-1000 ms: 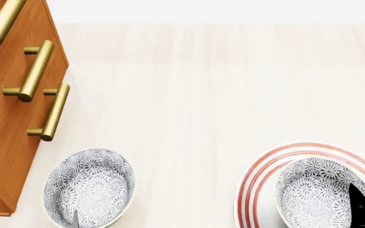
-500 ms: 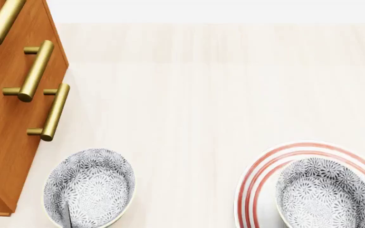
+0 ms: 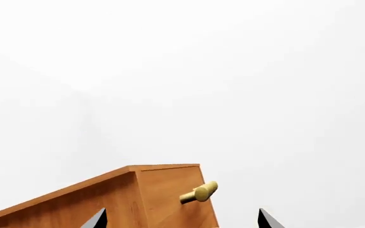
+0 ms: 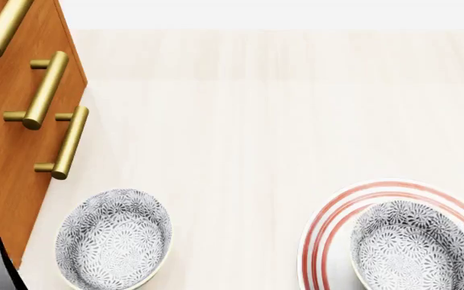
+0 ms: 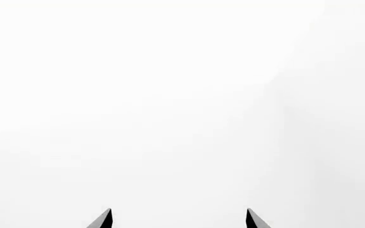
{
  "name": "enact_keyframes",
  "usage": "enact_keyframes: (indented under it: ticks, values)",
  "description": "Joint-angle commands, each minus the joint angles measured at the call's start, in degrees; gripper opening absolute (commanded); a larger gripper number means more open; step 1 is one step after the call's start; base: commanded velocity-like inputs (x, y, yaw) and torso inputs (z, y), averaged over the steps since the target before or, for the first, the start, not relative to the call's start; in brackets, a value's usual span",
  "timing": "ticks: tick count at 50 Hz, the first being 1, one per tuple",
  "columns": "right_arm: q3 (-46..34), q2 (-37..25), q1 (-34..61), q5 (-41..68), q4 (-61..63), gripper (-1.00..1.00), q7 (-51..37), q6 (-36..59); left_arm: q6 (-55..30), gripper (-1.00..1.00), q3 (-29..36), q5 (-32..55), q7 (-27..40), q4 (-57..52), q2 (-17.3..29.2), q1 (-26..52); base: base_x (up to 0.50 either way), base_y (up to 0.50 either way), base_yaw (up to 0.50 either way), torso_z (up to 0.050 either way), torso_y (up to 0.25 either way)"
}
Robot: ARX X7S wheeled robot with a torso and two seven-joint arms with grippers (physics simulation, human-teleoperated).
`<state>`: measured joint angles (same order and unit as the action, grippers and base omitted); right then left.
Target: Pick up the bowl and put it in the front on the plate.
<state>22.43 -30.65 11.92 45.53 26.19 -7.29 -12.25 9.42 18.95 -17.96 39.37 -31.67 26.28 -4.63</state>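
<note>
Already I see the bowl [image 4: 413,244] sitting on the red-ringed plate [image 4: 328,232], at the counter's [image 4: 280,121] near right.
Largest is the wooden cabinet [image 4: 6,163] with brass handles [image 4: 45,90]; a second bowl [image 4: 113,238] rests beside it; left gripper [image 3: 179,219] and right gripper [image 5: 177,219] fingertips stand spread, holding nothing.

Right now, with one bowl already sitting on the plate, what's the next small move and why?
Probably nothing beyond keeping both hands clear. In the head view a bowl sits inside the plate, upright, with nothing gripping it. The left hand and right hand both look open and empty, pointing away from the counter. The placement appears done.
</note>
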Motion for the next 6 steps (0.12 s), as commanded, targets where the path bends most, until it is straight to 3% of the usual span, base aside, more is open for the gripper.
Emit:
enact_keyframes:
  ticks: [1, 6]
  values:
    - [-0.46, 11.60, -3.89, -12.03, 2.60, 1.00, 3.34, -11.59, 1.88, 1.00, -5.24, -4.30, 2.68, -5.19, 0.35, -3.42, 0.00, 0.00, 0.00, 0.000, 0.000]
    - [-2.42, 14.30, -3.48, -14.04, -1.08, 1.00, 3.83, -12.80, 3.11, 1.00, -9.31, -7.90, 7.41, -5.57, 0.73, -6.39, 0.00, 0.00, 0.00, 0.000, 0.000]
